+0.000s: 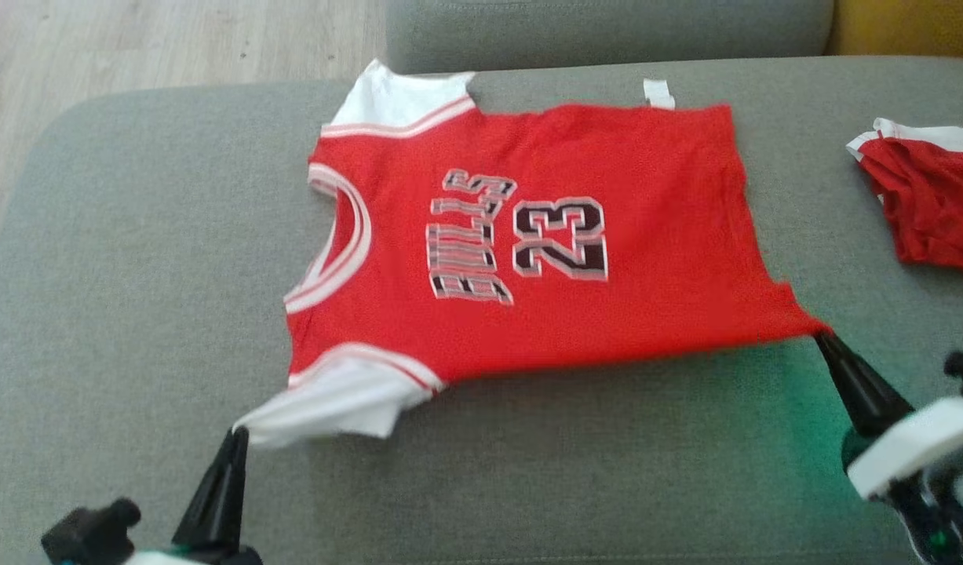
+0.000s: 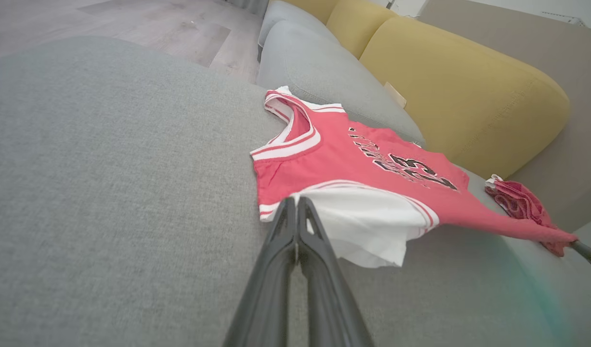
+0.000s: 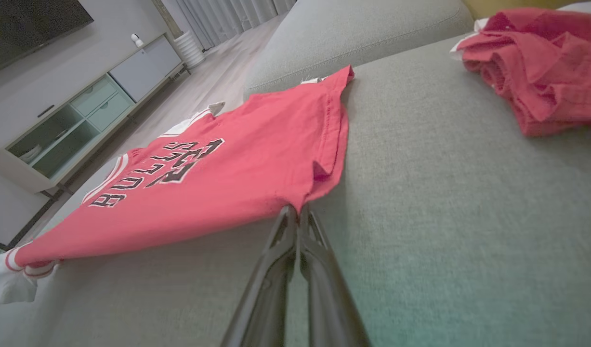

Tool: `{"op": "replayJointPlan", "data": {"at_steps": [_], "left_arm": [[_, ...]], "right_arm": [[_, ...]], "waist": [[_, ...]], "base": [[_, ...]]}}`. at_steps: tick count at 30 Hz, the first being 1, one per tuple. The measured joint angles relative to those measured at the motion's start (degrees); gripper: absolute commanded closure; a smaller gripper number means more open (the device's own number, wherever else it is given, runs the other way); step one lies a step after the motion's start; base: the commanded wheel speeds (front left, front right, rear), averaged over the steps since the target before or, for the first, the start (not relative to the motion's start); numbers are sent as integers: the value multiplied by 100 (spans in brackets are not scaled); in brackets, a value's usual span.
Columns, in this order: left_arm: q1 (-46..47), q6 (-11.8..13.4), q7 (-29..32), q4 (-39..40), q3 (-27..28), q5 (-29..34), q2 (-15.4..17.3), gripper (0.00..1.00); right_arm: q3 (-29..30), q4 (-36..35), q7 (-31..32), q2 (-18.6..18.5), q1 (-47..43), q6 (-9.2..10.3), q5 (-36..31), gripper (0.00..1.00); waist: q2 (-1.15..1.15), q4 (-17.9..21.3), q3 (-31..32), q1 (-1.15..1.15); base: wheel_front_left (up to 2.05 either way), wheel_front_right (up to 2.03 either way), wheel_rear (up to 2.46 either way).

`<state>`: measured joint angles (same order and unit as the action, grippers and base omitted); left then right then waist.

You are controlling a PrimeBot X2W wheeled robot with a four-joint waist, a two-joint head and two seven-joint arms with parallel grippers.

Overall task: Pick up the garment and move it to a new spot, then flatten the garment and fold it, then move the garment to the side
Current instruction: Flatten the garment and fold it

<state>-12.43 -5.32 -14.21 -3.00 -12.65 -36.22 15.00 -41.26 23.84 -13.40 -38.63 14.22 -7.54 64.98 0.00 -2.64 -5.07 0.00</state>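
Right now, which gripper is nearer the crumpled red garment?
Right. The right gripper grips the jersey at its hem corner, near the crumpled garment; the left gripper holds its white sleeve, farther off.

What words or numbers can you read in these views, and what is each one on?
"BULLS": black letters with white edging, on the chest of the red jersey.
"23": black numerals with white edging, next to that word on the same jersey.
White tag at the jersey's far edge: too small to read.
Crumpled red garment to the robot's right: no text visible.
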Motion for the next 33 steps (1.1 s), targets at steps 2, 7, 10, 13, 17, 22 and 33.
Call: {"op": "replayJointPlan", "data": {"at_steps": [2,7,10,13,17,22,33], "left_arm": [[-199,79,65,189,1,-1,9,100],[-440,241,252,645,8,-91,19,100],[-360,264,312,736,10,-170,-1,100],[-42,253,380,734,-37,-236,-75,100],[701,199,463,553,-154,-235,-169,100],[1445,122,463,196,-236,-232,-266,100],[3310,-119,249,-1144,-481,-107,-357,100]], "right_arm": [[88,-165,-24,-85,-264,0,-1,100],[358,-539,90,-177,-753,0,22,100],[513,-689,234,-159,-804,0,88,100],[635,-798,404,-81,-772,0,109,100],[712,-813,637,77,-613,0,108,100],[878,-747,747,175,-192,0,87,100],[1093,-304,921,443,854,0,-162,100]], "waist": [[0,-2,32,0],[0,15,60,0],[0,30,23,0],[0,30,-61,0],[0,15,-213,0],[0,-12,-402,0],[0,-57,-1004,0]], "base": [[0,0,0],[0,0,0],[0,0,0],[0,0,0],[0,0,0],[0,0,0],[0,0,0]]}}
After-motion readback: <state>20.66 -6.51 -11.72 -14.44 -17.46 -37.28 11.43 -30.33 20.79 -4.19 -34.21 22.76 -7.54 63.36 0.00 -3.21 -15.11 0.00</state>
